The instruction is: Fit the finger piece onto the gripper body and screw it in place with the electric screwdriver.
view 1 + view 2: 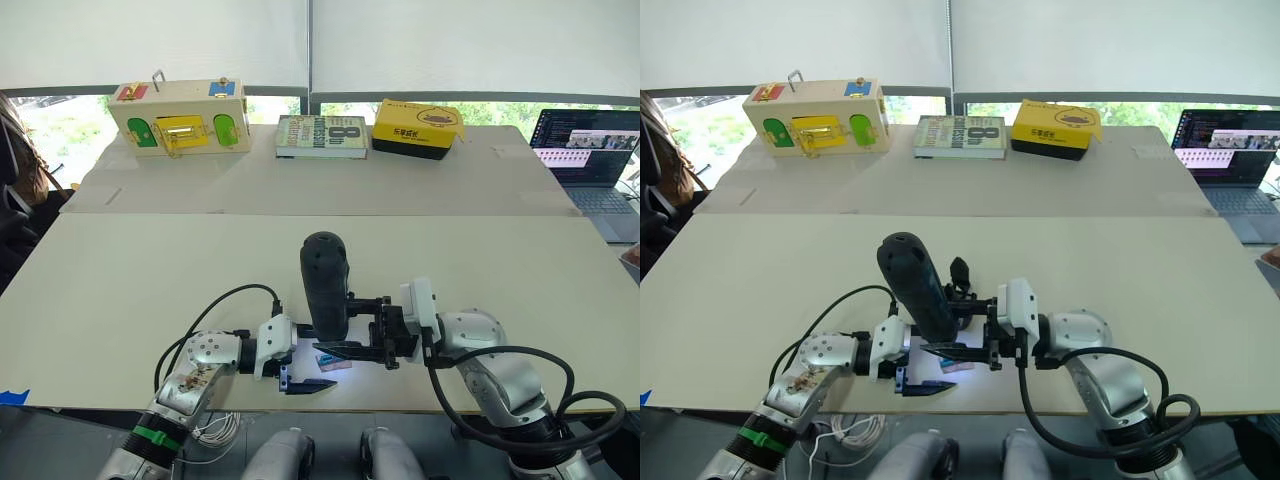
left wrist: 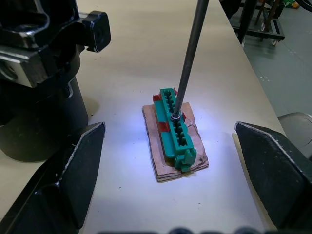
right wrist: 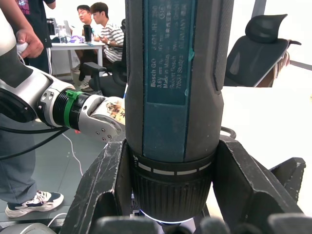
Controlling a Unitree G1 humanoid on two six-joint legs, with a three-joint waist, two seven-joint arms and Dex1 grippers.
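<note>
Screwdriver bit set on the green-topped block

The electric screwdriver (image 1: 325,283) stood upright, pinched by the right gripper's (image 1: 372,335) fingers, its bit touching the green-topped block (image 2: 176,127) on the worktop (image 1: 150,290), between the left gripper's (image 2: 170,180) widely spread fingers.

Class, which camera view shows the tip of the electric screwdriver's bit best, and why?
The left wrist view: the electric screwdriver bit's tip rests on the green-topped block, well lit. The head views show its body upright; the right wrist view shows its barrel clamped in the right gripper.
</note>
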